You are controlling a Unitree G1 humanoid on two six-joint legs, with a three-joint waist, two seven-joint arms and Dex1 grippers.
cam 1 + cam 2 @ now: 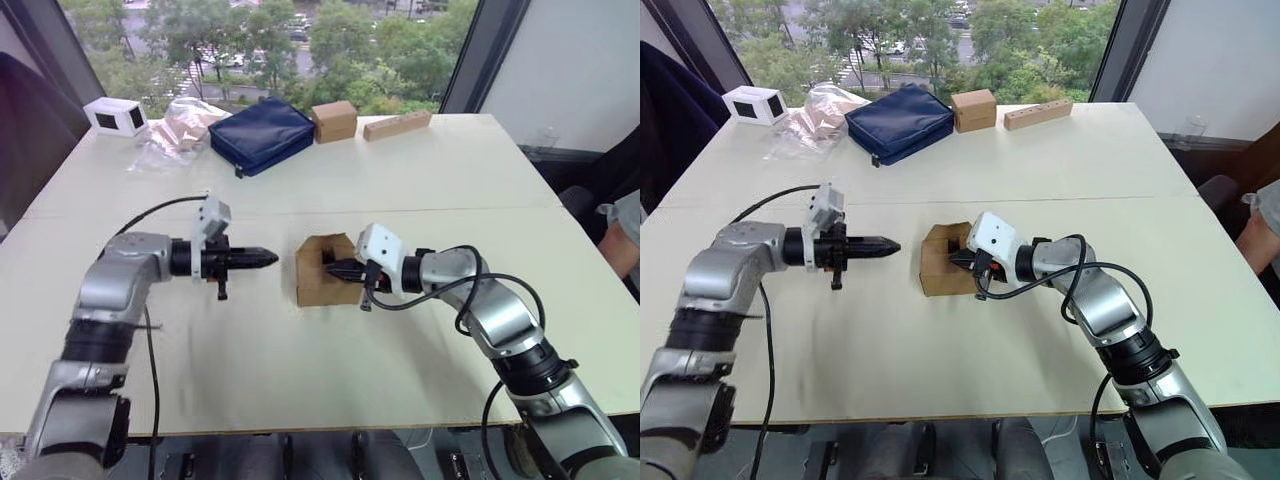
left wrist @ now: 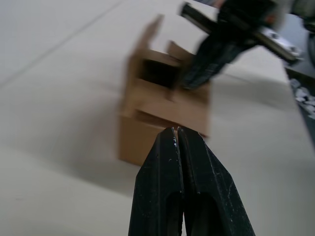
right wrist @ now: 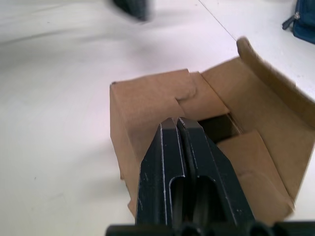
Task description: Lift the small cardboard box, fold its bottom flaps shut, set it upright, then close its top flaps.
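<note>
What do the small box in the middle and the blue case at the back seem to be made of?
The small box looks like plain brown cardboard with a matte finish: its top flaps bend along creases and show raw cut edges. The blue case looks like woven fabric, perhaps nylon: it is soft and puffy, with a slight sheen and what seems a zip along one edge.

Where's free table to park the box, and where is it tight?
Bare: the near table strip in front of the small cardboard box, and the right side beyond the right hand. Tight: the far edge, with white box, plastic bag, blue pouch, brown box, wooden block.
</note>
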